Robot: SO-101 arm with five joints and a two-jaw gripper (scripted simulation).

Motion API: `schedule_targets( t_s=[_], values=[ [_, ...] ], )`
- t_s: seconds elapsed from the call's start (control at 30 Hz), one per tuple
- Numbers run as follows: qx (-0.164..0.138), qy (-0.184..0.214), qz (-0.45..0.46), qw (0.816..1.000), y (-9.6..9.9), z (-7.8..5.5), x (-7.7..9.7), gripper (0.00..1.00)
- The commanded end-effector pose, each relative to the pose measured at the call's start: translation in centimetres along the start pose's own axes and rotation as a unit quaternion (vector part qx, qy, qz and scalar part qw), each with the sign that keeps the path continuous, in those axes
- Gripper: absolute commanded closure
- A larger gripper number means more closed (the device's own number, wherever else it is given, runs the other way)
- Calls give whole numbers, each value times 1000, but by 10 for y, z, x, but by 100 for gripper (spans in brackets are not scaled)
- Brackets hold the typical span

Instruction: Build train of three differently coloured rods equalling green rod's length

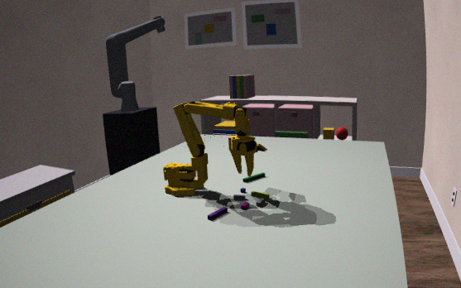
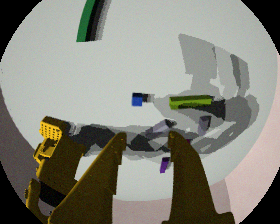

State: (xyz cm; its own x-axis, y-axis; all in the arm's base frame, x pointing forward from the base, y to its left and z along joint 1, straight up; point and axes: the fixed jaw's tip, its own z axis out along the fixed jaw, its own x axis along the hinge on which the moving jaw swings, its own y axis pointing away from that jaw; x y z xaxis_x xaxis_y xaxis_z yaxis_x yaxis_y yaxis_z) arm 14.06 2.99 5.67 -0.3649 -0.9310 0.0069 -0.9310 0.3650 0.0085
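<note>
Six small rods are lying low in the frame's middle: purple rod [image 1: 217, 213], magenta rod [image 1: 245, 205], two grey rods [image 1: 239, 197], lime rod [image 1: 260, 194], blue rod [image 1: 242, 190]. Farther back, the green rod [image 1: 253, 177] is lying alone. Above, the gripper [image 1: 244, 170] is hanging partly open, holding nothing. I think it is choosing a rod; next it needs to open wider and go down.
</note>
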Motion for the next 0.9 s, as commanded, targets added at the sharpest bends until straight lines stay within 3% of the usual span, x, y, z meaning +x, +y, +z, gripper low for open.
schedule_targets(
  t_s=[0.0,0.47,0.7,0.77,0.87],
  values=[
    [19,-13,0,1000,-4,-6,-3,83],
    [20,-12,-6,1000,-12,-7,1,83],
    [21,-8,-29,999,-41,-9,24,82],
    [21,-8,-29,999,-41,-9,24,82],
    [22,-6,-41,999,-55,-9,40,82]
  ],
)
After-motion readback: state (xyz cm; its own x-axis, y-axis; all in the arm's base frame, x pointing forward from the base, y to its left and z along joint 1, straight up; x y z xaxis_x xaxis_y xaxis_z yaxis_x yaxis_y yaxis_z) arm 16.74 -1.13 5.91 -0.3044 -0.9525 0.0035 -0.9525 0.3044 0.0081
